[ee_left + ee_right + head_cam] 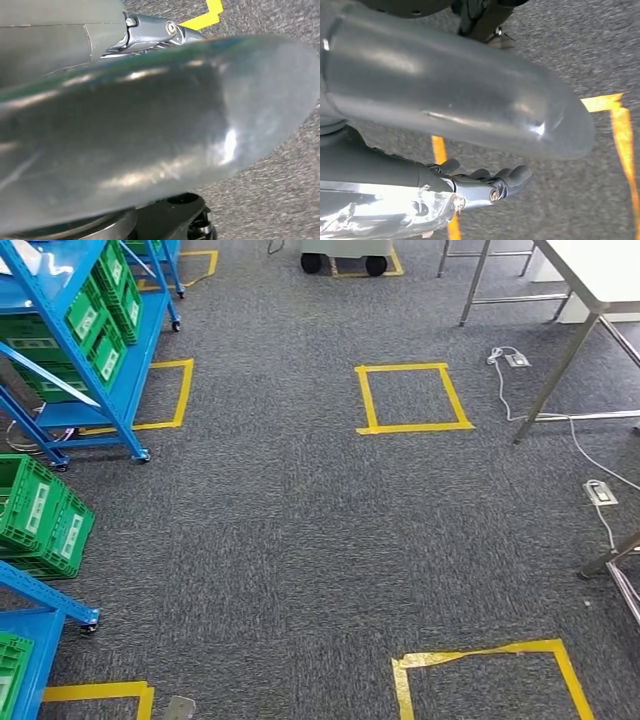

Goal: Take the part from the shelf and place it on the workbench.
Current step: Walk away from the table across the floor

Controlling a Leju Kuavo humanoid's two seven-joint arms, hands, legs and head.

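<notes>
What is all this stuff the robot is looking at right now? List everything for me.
Shelf racks: three, blue, on wheels, far left; two further off, one nearer.
Crates: several, green with white labels, on the racks; the nearest stack at the far left.
Tape squares: yellow, on the grey carpet; one complete in the middle, others partly cut off, such as the near right one.
Workbench: one, white top on metal legs, upper right.
Floor sockets with white cables: two, right side.
Wheeled base: one, top centre.
Left hand: grey, fingers largely hidden.
Right hand: grey, holding nothing, above the carpet.
</notes>
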